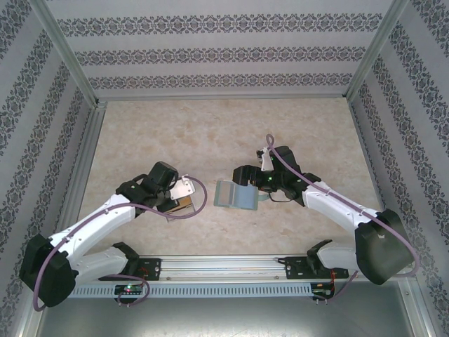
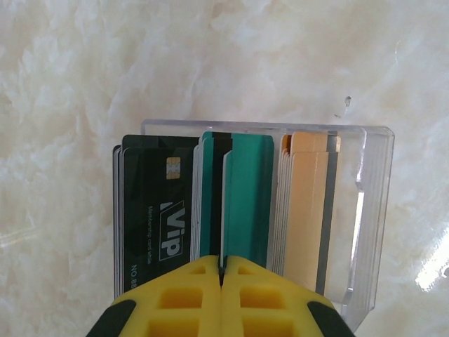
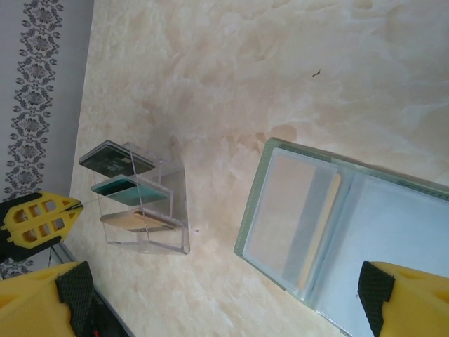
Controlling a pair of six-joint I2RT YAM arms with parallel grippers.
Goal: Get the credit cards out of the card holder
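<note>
- Extraction step: right jaws hung spread over the open card holder (image 3: 407, 225), a tan card (image 3: 326, 217) in its pocket.
- Left jaws sat pressed together at the clear tray (image 2: 375, 210).
- Next move likely needed a pinch on that card's edge.

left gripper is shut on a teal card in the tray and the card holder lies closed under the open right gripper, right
No: the card holder lies open, as the right wrist view shows. The left gripper is shut on a teal card in the tray, the right gripper open over the holder.

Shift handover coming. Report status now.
Left gripper jaws shut, at clear tray. Right gripper jaws open over card holder. Holder open, card inside. Nothing blocking it.
</note>
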